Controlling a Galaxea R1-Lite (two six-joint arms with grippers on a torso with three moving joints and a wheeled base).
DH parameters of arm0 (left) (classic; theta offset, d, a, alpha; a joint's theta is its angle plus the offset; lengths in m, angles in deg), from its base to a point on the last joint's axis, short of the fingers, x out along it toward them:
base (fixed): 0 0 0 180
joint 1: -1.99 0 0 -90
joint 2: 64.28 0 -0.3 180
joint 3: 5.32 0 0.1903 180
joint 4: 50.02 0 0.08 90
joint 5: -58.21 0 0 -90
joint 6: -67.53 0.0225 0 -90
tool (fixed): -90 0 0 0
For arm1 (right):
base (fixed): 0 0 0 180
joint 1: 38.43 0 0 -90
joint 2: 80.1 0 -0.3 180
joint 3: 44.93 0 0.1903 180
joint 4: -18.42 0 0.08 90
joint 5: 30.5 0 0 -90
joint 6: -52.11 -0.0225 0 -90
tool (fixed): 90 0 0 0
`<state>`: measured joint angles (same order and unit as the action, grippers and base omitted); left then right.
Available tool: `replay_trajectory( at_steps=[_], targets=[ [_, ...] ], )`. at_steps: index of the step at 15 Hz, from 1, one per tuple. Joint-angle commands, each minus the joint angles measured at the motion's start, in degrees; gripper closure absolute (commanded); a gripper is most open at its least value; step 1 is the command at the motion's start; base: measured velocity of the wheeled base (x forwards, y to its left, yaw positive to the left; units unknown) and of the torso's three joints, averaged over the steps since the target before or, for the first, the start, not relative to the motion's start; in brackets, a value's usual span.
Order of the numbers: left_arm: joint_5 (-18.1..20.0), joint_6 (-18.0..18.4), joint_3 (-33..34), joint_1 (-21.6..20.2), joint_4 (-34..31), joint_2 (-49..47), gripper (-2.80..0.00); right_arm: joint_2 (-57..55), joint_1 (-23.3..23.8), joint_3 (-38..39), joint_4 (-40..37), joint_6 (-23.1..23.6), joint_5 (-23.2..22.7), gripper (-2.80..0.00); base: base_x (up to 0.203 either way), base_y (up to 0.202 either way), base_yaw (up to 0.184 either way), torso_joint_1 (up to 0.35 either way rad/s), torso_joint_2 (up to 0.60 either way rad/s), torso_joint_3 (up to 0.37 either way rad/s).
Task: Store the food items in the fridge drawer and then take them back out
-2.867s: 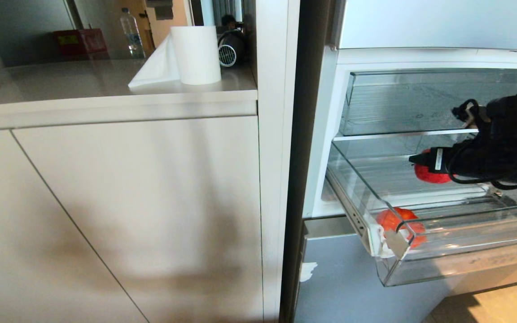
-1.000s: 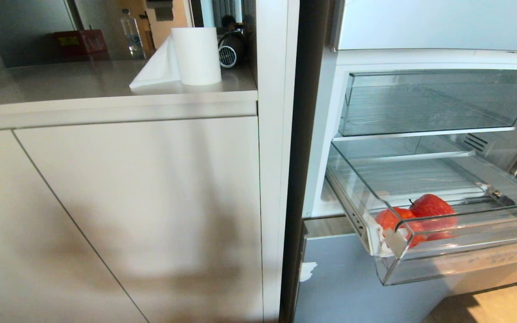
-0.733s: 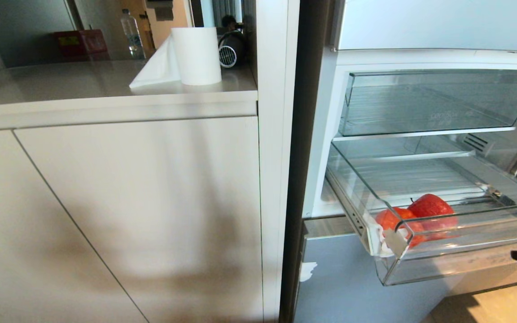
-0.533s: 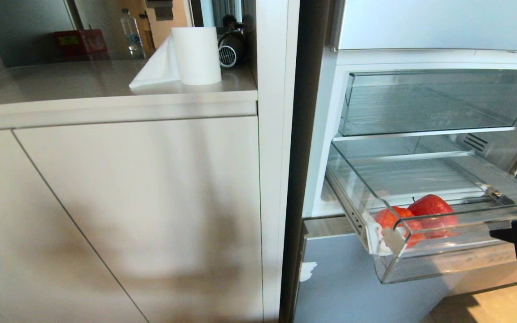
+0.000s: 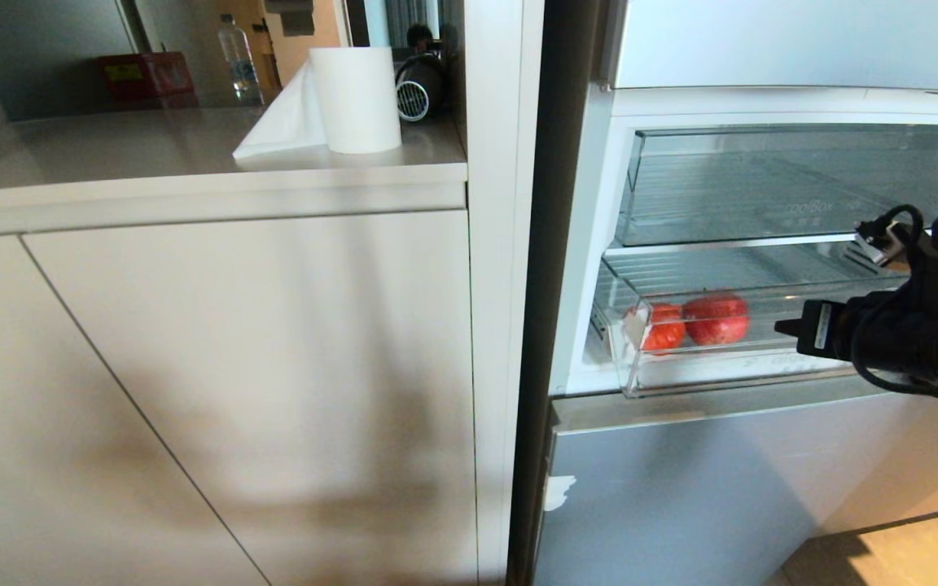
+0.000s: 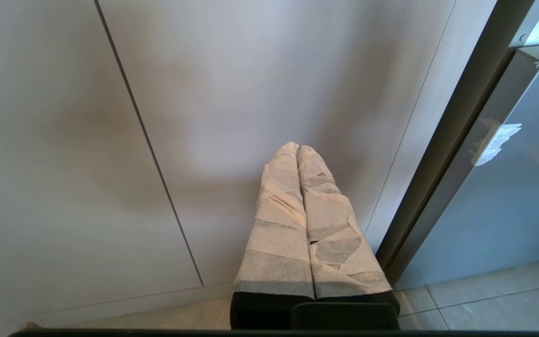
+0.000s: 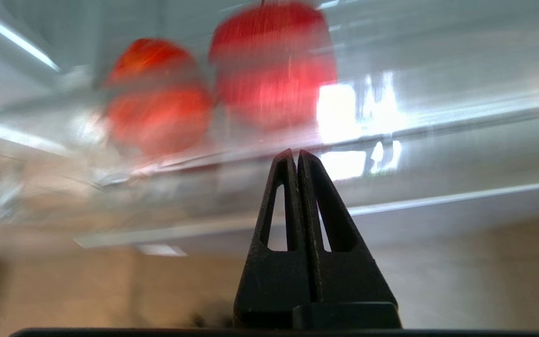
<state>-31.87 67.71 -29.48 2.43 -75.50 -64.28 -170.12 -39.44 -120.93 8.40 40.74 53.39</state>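
Two red food items lie side by side in the fridge drawer point(image 5: 729, 370): a red-orange tomato-like piece point(image 5: 664, 327) at the drawer's left front corner, just behind a patch of whitish tape point(image 5: 633, 327), and a darker red apple-like fruit point(image 5: 715, 319) with a short stem touching or nearly touching it on the right. The drawer, a clear plastic bin, sits pushed in under a glass shelf, its front wall about flush with the fridge's lower frame. Above the shelf stands a second clear bin point(image 5: 762, 183).

The right gripper point(image 5: 780, 327) hangs level before the drawer's front wall, right of the fruit, jaws pressed together and pinching nothing; whether the tips touch the plastic cannot be told. The left gripper point(image 6: 297, 149), its fingers point(image 6: 279, 220) wrapped in pale tape, has its jaws pressed together too, low before the cabinet door point(image 6: 269, 84) beside the fridge.

On the worktop point(image 5: 151, 146) left of the fridge, a paper towel roll point(image 5: 355, 98) stands at the right end near the front edge, a water bottle point(image 5: 239, 61) farther back.
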Motion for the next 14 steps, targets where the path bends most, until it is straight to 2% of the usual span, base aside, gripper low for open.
replay_trajectory(
  at_steps=[1,4,7,10,14],
  targets=[
    [-0.01,-0.01,0.0,0.0,0.0,0.0,0.0,6.5,-0.22,5.46,2.78,-1.33,-1.77,0.0,0.0,0.0,0.0,0.0,0.0,0.0],
    [-0.01,-0.01,0.0,0.0,0.0,-0.08,0.0,15.69,-0.25,11.04,-0.36,-0.8,-4.95,0.0,0.0,0.0,0.0,0.0,0.0,0.0],
    [-0.01,-0.01,0.0,0.0,0.0,0.0,0.0,12.05,-0.22,11.84,-0.89,-1.04,-5.79,0.0,0.0,0.0,0.0,0.0,0.0,0.0],
    [-0.01,-0.01,0.0,0.0,0.0,0.0,0.0,9.73,-0.22,12.62,1.93,-1.31,-5.78,0.0,0.0,0.0,0.0,0.0,0.0,0.0],
    [-0.01,-0.01,0.0,0.0,0.0,0.0,0.0,22.84,-0.22,21.68,2.5,0.29,-4.49,0.0,0.0,0.0,0.0,0.0,0.0,0.0]
  ],
)
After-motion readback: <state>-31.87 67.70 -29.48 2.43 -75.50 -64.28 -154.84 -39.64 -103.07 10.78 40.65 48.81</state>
